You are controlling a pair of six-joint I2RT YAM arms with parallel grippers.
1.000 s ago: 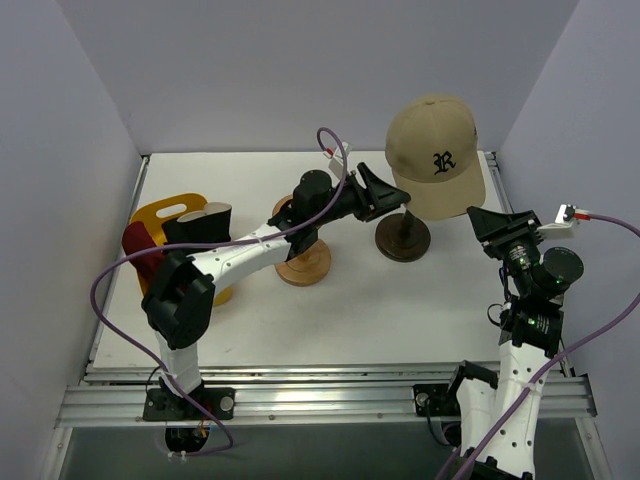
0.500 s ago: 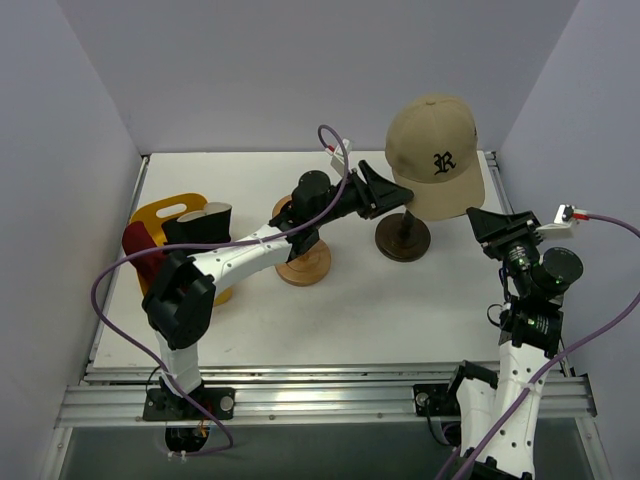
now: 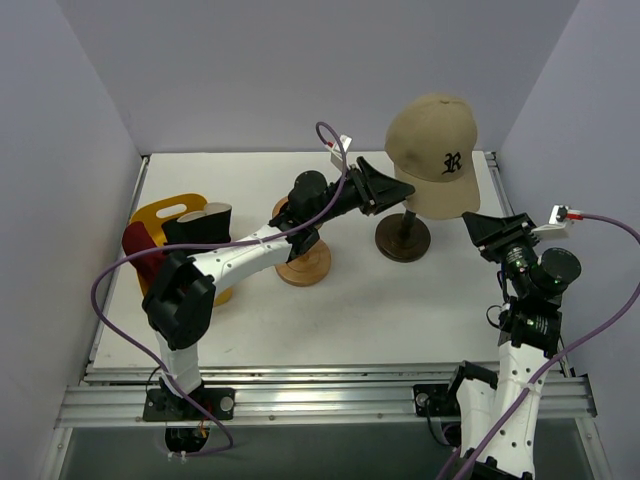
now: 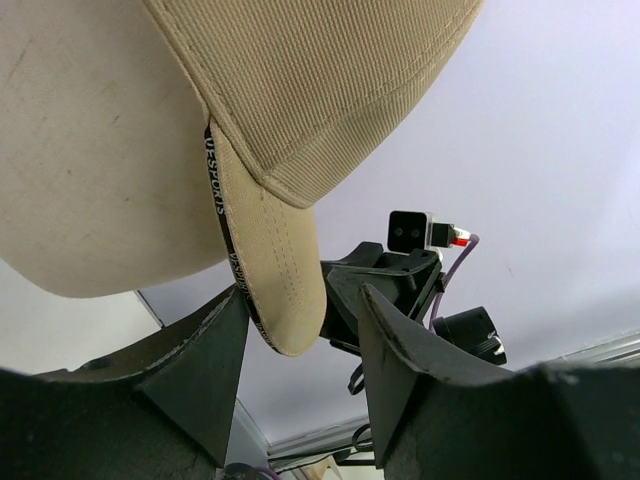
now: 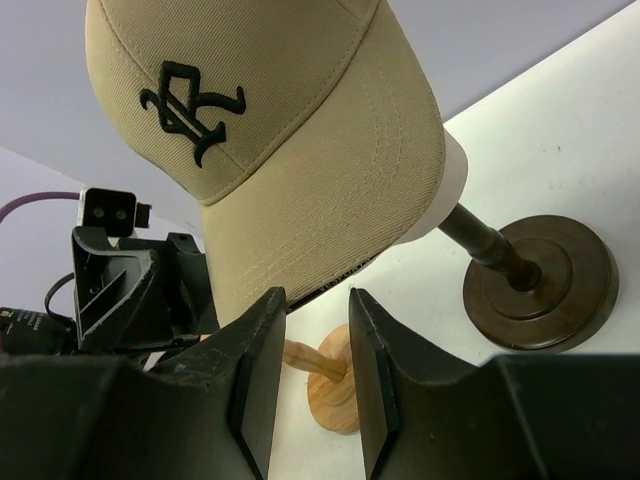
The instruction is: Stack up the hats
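The tan baseball cap [image 3: 432, 150] with a dark logo sits on a cream mannequin head on a dark stand. My left gripper [image 3: 388, 190] is open at the cap's left edge. In the left wrist view the cap's brim tip [image 4: 270, 290] hangs between the open jaws of the gripper [image 4: 300, 300], touching neither. My right gripper [image 3: 486, 227] is open just right of the stand, below the cap. In the right wrist view it [image 5: 313, 300] points at the cap's lower edge [image 5: 300, 250]. A dark red bucket hat [image 3: 138, 250] and a black bucket hat [image 3: 197, 222] lie at the left. The blue cap is out of view.
A yellow tray [image 3: 163, 210] lies under the two bucket hats at the left edge. A wooden mushroom-shaped stand [image 3: 304, 263] stands under my left arm. The dark stand's base [image 3: 403, 238] is between the grippers. Walls close in the table on three sides.
The tan cap has turned slightly on the head, its logo shifting right. My left gripper rose a little at the brim; my right gripper barely moved.
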